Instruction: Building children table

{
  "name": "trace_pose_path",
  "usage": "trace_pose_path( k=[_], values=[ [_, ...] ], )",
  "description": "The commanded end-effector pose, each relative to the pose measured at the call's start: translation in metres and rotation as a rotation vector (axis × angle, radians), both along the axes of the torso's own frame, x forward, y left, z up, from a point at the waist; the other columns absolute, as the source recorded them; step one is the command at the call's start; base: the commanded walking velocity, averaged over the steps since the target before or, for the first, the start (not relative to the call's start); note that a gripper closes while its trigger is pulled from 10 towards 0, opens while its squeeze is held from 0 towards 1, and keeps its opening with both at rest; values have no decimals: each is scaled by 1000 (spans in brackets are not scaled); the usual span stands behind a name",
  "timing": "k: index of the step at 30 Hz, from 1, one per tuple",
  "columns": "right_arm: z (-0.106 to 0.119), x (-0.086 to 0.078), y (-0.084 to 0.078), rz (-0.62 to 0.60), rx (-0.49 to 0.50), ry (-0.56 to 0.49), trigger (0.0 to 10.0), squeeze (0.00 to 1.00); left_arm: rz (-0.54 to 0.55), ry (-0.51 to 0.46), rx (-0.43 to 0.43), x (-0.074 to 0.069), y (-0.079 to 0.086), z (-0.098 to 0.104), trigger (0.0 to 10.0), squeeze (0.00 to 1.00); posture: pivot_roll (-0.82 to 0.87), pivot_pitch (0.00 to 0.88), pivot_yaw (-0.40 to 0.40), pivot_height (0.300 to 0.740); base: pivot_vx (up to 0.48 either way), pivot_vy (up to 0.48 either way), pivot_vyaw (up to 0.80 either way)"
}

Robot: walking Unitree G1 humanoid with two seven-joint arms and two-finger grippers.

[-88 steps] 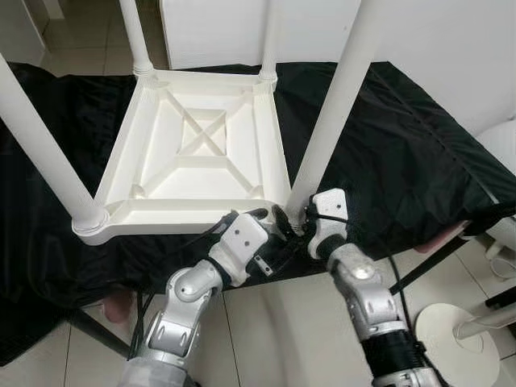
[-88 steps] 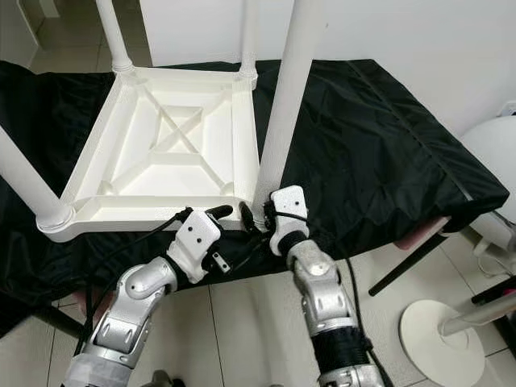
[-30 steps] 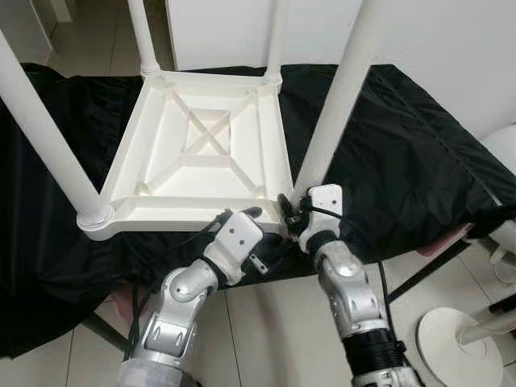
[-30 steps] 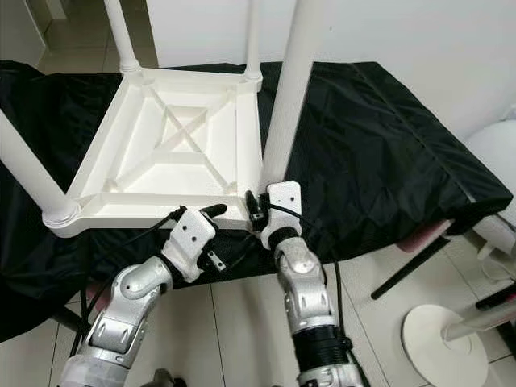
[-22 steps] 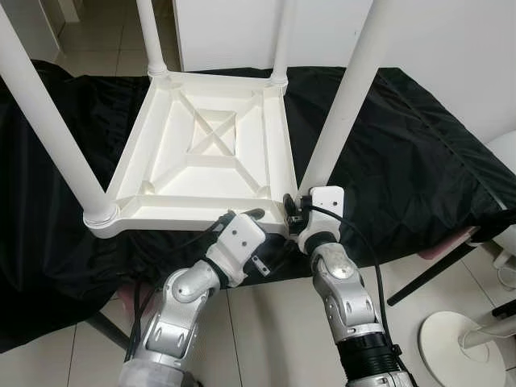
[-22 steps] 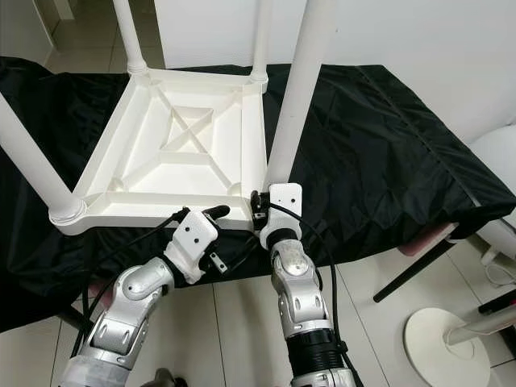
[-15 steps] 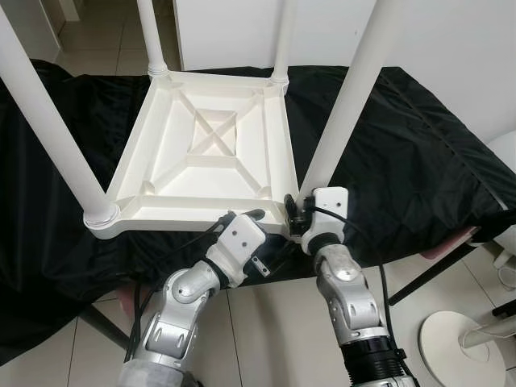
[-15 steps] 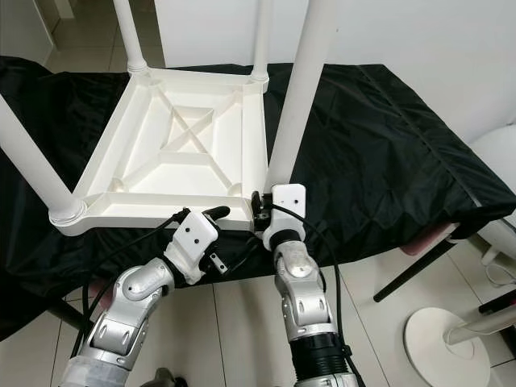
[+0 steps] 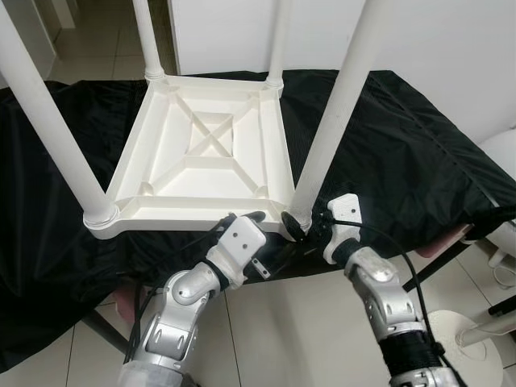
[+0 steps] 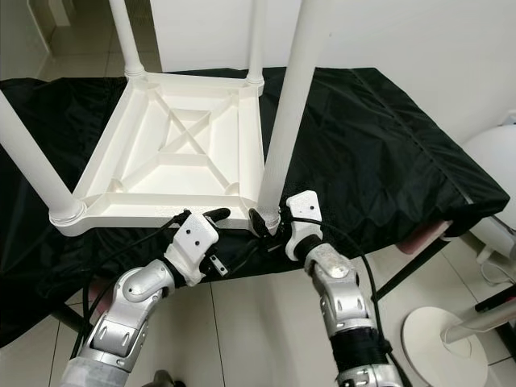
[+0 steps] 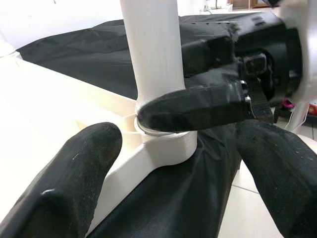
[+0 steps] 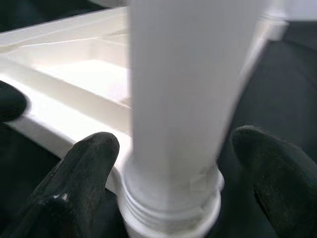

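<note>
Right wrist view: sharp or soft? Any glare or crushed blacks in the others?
Right wrist view: table leg close up and soft, fingers blurred too. Left wrist view: sharper, table top blown white. Eye views: even light, sharp; black cloth keeps its wrinkles, white table near clipping.

Upturned white table (image 9: 201, 157) on black cloth (image 9: 403, 161), both grippers' fingers at its near leg (image 9: 334, 113)

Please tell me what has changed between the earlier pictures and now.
The right gripper has swung its wrist out to the robot's right, its fingers staying around the foot of the near right table leg. The left gripper stayed at the edge of the upside-down table top. All four legs stand as before.
</note>
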State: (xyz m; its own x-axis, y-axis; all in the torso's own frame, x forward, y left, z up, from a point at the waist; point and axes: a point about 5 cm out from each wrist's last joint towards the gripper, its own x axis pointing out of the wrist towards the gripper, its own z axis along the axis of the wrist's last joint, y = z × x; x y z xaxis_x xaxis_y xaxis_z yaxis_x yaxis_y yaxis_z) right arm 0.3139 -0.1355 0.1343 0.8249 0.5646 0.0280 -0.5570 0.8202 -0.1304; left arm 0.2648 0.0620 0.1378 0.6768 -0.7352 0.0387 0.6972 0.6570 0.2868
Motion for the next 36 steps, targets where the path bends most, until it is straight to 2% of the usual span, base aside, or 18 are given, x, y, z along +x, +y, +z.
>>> trace_pose_path(
  k=[1,4,6,10,11,25,26,30,34,36],
  values=[
    [-1,0,1,38,4,2,10000,0,78,-4,-15,3,2,-1,10000,0,-39,18,-30,740,0,0,0],
    [1,3,1,81,-17,-14,10000,0,80,-5,-16,3,3,0,10000,0,-39,18,-30,740,0,0,0],
    [6,14,7,158,-69,-31,10000,0,84,-8,-18,3,3,1,10000,0,-35,19,-29,740,0,0,0],
    [7,18,9,188,-84,-31,10000,0,85,-9,-18,3,3,1,10000,0,-33,21,-30,740,0,0,0],
    [6,23,9,200,-109,-21,0,0,88,-11,-18,4,3,1,10000,0,-30,23,-32,740,0,0,0],
    [-1,29,-1,214,-128,23,0,0,106,-11,-24,4,5,2,10000,0,-27,38,-38,740,0,0,0],
    [-1,29,-1,209,-117,24,10000,0,106,-11,-25,4,5,2,10000,0,-28,39,-37,740,0,0,0],
    [1,29,-1,183,-97,22,10000,0,106,-11,-27,5,5,3,10000,0,-33,43,-36,740,0,0,0],
    [0,31,-1,67,-84,25,10000,0,105,-11,-29,5,4,3,10000,0,-34,46,-36,740,0,0,0],
    [0,31,-1,67,-84,25,10000,0,105,-11,-29,5,4,3,10000,0,-34,46,-36,740,0,0,0]
  ],
)
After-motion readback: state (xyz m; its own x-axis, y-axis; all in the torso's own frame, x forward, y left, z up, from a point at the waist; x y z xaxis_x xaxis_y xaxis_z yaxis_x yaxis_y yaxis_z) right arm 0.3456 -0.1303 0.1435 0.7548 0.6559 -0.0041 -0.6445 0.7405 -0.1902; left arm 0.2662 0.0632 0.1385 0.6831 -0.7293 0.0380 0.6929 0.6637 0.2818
